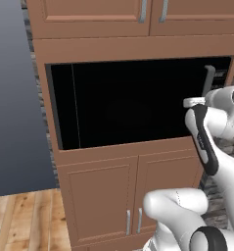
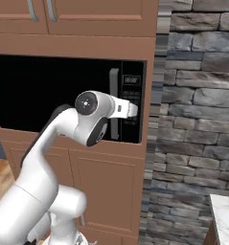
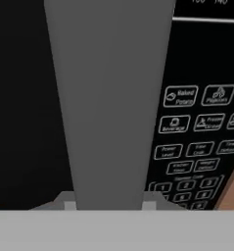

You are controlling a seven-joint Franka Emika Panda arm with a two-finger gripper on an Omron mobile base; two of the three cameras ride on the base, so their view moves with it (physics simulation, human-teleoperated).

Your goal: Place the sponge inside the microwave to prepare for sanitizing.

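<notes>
I have the gripper [image 2: 133, 111] at the microwave [image 1: 133, 103] door handle [image 3: 108, 98], fingers either side; clamped (stiff bar, best gripped mid-length). Sponge nowhere I can see

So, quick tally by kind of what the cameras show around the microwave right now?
Microwave: 1, door shut
Grey door handle: 1
Button panel: 1
Cabinet doors below: 2
Cabinet doors above: 2
Gripper: 1, at the handle
Total: 8
</notes>
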